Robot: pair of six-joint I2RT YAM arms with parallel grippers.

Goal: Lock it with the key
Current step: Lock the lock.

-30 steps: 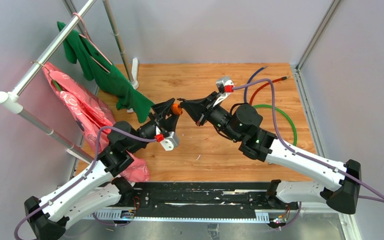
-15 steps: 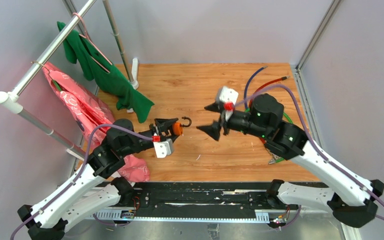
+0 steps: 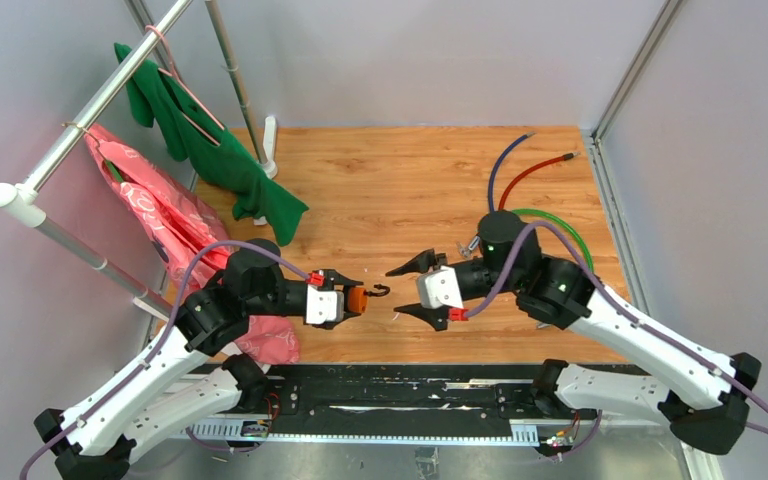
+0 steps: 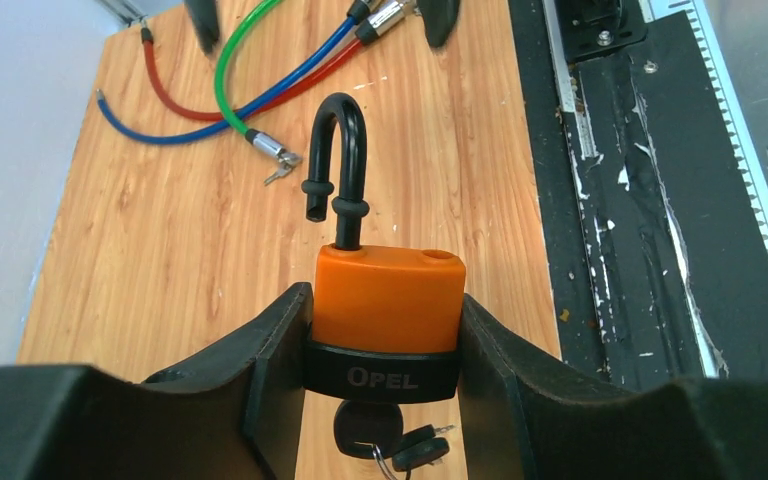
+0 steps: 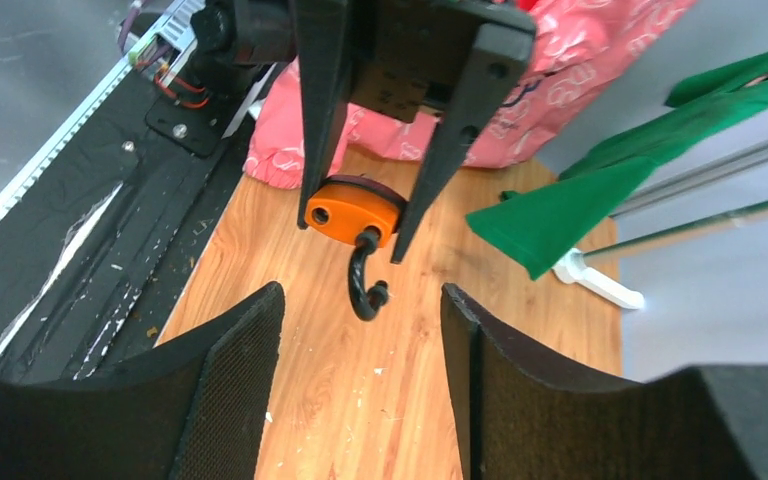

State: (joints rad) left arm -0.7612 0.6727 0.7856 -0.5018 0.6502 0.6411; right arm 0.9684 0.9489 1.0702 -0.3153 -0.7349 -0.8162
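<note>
While the left claw (image 3: 350,299) clamps the orange padlock (image 4: 388,295) by its sides above the wooden surface (image 3: 380,190), the black shackle (image 4: 345,150) stands open and points toward the right claw (image 3: 396,292), whose jaws are spread wide with nothing between them, just clear of the shackle; a key (image 4: 364,428) sits in the keyhole at the padlock's base

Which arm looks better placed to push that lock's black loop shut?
Right. The right tool is open, empty and faces the open shackle, while the left tool is busy clamping the orange padlock.
</note>
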